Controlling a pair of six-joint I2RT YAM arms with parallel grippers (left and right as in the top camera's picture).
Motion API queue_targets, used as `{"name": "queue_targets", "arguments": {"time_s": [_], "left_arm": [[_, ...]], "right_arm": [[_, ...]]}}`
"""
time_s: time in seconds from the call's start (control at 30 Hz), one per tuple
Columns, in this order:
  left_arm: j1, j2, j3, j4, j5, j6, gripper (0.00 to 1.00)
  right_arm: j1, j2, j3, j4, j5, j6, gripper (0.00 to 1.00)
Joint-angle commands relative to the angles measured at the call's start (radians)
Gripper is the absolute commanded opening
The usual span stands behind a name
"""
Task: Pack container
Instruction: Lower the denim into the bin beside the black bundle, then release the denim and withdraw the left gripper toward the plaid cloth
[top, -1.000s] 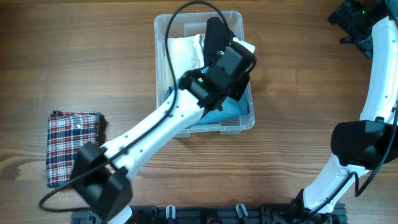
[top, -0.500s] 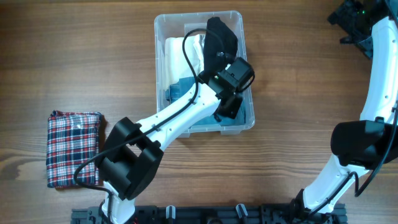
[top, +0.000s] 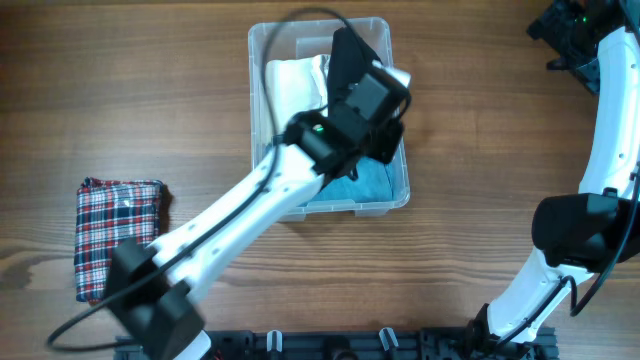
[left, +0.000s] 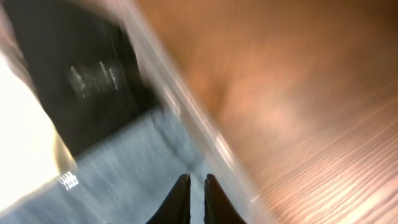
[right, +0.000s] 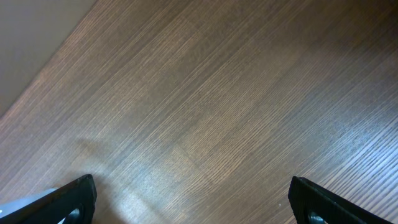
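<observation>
From overhead, shows the left arm stretched on a long diagonal from the near-left edge of the wooden surface up to the container, wrist bent over the bin's right half. Places the left pincer close to the bin's clear wall, tips together above a blue garment, with nothing seen caught between them. Finds the container standing at the middle-far part of the surface, holding also a white folded garment and a black garment. Shows a plaid cloth lying well apart to the left. Shows the right arm curving up along the right edge, its right pincer spread wide over bare wood, gripping nothing. Picks out small pale marks on the black garment and at the white one's edge in the left wrist view; too blurred to read.
</observation>
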Motion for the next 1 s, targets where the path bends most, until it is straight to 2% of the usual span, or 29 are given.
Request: {"name": "queue_targets", "arguments": {"time_s": [0.0,0.1,0.2,0.4,0.57,0.7,0.83,0.97], "left_arm": [[0.03,0.007,0.008,0.088,-0.118,-0.007,0.1],[0.055,0.086,0.008,0.098,-0.111,-0.06,0.1],[0.066,0.166,0.007,0.093,-0.058,-0.064,0.12],[0.053,0.29,0.007,0.028,-0.027,-0.13,0.12],[0.05,0.321,0.006,-0.034,0.065,-0.13,0.12],[0.032,0.321,0.006,-0.045,0.069,-0.129,0.13],[0.032,0.294,0.01,-0.039,-0.029,-0.119,0.16],[0.035,0.145,0.01,-0.051,-0.215,-0.119,0.2]], "right_arm": [[0.003,0.013,-0.004,0.002,0.003,0.005,1.0],[0.003,0.013,-0.004,0.002,0.003,0.005,1.0],[0.003,0.013,-0.004,0.002,0.003,0.004,1.0],[0.003,0.013,-0.004,0.002,0.003,0.004,1.0],[0.003,0.013,-0.004,0.002,0.003,0.004,1.0],[0.003,0.013,-0.004,0.002,0.003,0.004,1.0],[0.003,0.013,-0.004,0.002,0.003,0.005,1.0],[0.003,0.013,-0.004,0.002,0.003,0.005,1.0]]}}
